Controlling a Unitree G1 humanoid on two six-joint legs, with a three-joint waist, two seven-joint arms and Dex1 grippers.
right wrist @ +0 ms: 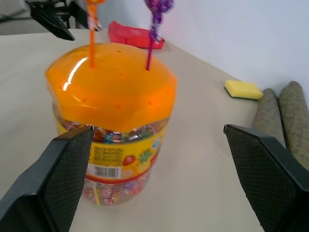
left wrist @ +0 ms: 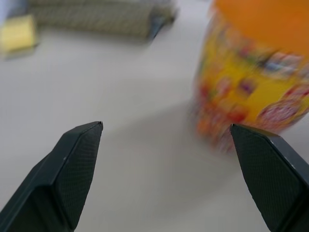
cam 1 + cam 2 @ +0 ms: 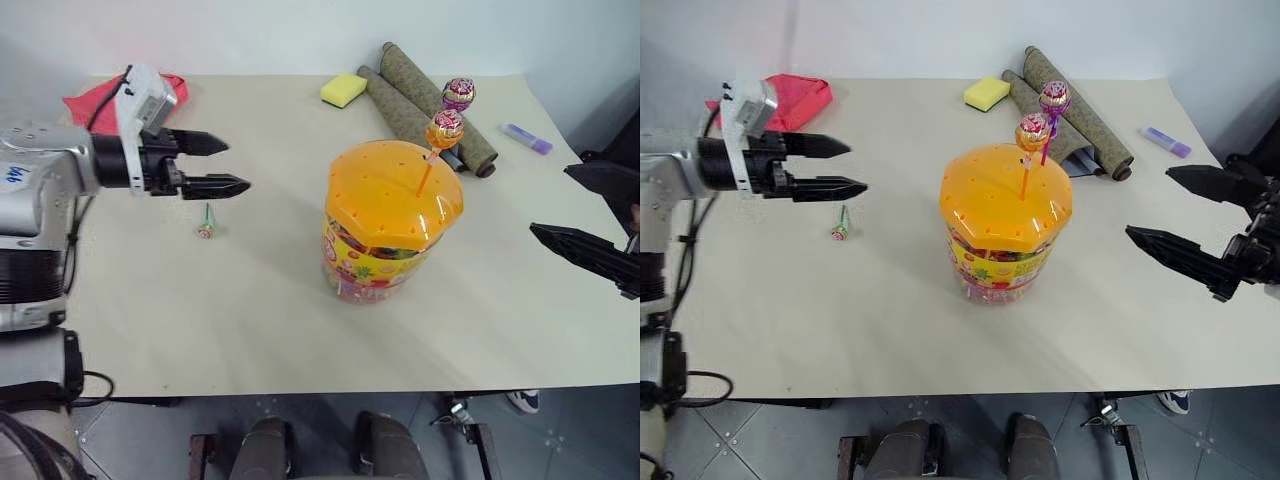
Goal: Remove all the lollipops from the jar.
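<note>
jar label [image 1: 120,154]: colourful candy and fruit print; a barcode on a white patch and small print on a yellow panel, none of it legible
jar label, front [image 3: 375,262]: bright pictures of sweets, no word that can be made out
lollipop wrappers [image 3: 445,127]: printed pattern, any lettering too small to read
left arm casing [image 3: 12,174]: a small blue handwritten mark, perhaps digits, not readable
Readable text overall: none
</note>
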